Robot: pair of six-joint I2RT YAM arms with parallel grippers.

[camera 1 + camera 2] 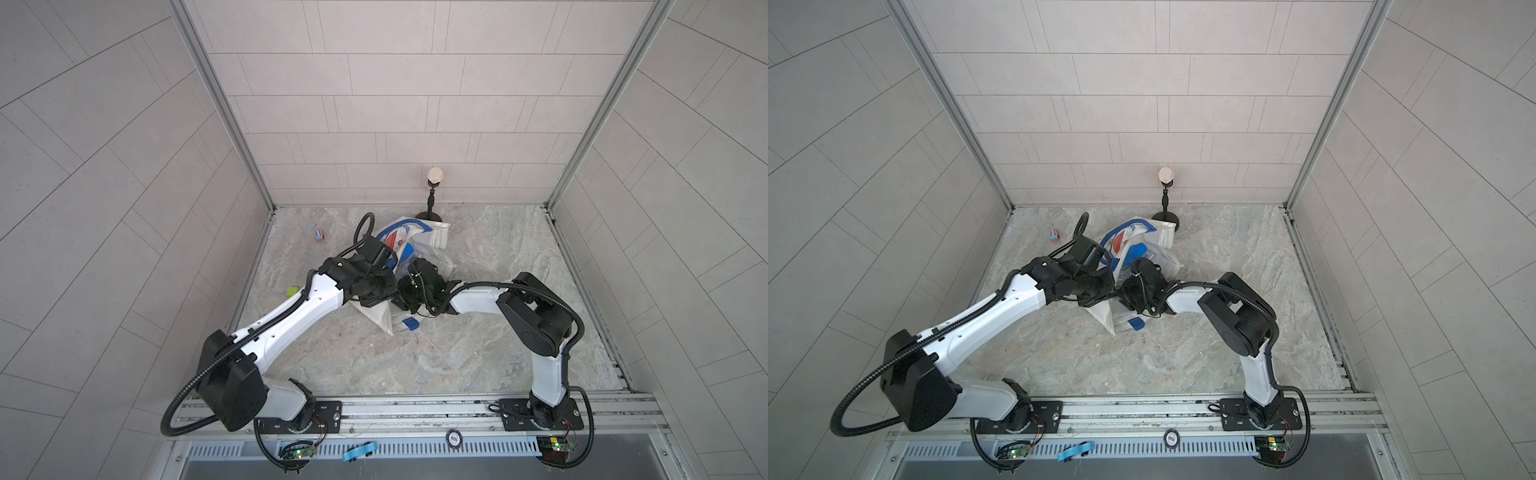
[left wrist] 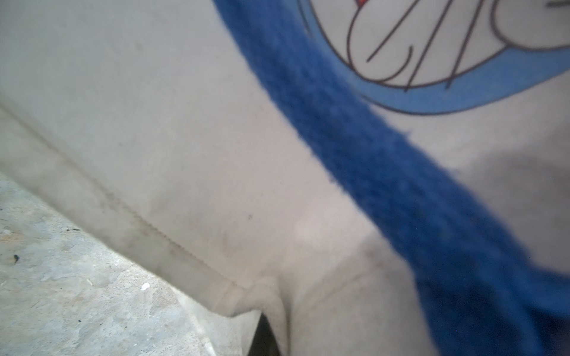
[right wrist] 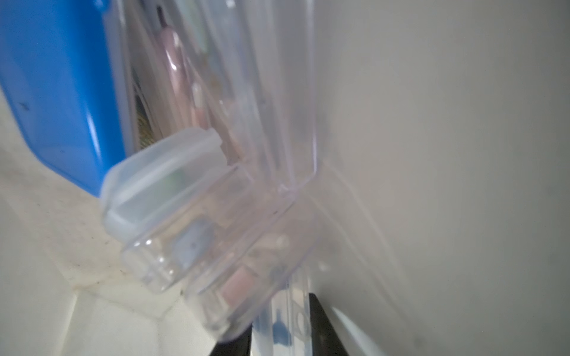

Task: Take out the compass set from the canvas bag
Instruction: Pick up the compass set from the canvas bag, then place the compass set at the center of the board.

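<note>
Extraction looks barely begun; the compass packs (image 3: 246, 240) lie inside the bag (image 1: 437, 239); the left gripper (image 2: 263, 337) is clamped on its canvas; the right gripper (image 3: 277, 336) straddles one pack's end, though I cannot tell whether it grips.

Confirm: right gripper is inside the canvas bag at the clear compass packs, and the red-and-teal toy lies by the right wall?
No: the red-and-teal toy lies near the left wall, as both top views show. The right gripper is indeed inside the canvas bag at the clear compass packs.
</note>
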